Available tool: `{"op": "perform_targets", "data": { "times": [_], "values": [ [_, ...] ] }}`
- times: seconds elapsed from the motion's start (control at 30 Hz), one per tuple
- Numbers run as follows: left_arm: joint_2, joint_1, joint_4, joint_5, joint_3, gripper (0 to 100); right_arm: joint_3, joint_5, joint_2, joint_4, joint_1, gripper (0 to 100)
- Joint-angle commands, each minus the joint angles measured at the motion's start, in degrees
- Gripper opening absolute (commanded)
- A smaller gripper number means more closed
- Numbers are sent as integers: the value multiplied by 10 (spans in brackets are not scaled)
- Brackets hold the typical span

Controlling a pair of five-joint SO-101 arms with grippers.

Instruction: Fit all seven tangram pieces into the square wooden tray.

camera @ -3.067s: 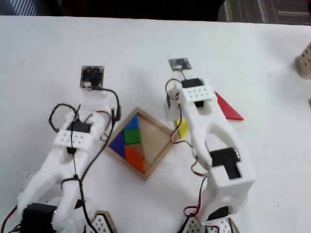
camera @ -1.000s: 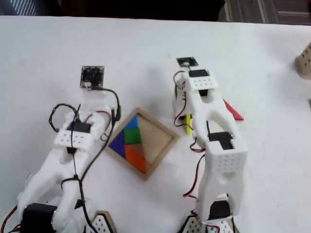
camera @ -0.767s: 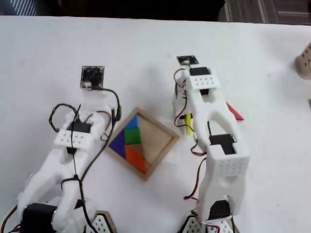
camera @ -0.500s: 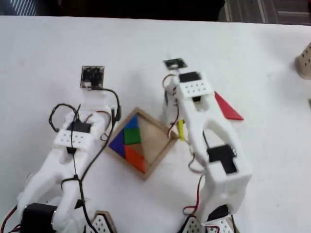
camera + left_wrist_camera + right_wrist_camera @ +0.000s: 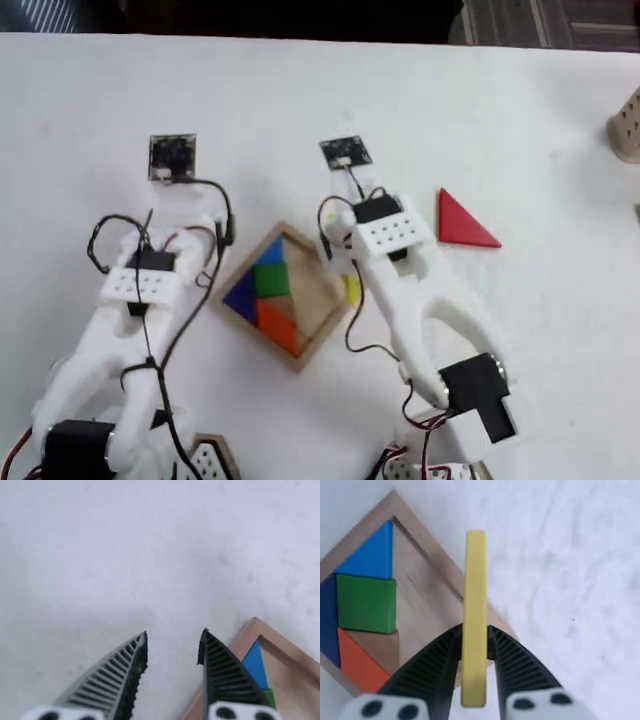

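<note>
Between the clamped jaws of the right gripper, the yellow piece is standing on edge over the tray rim, probably for lowering into the bare wood ahead, while the left gripper is hovering empty, jaws apart, beside the tray's corner.

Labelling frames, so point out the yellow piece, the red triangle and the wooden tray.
yellow piece point(image 5: 475, 600), right wrist view, its narrow edge
red triangle point(image 5: 459, 225), high view, its top face
wooden tray point(image 5: 427, 540), right wrist view, its rim
</note>
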Motion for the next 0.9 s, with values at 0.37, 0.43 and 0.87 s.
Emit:
{"op": "perform_targets", "data": {
  "times": [0.37, 0.43, 0.87],
  "values": [
    [-1, -7, -17, -4, -45, 178, -48, -107, 46, -78, -77, 21],
    [-1, -7, -17, -4, -46, 178, -72, -107, 62, -67, -87, 21],
    [-1, -7, -17, -4, -47, 180, -120, -148, 75, -48, -150, 21]
  ]
}}
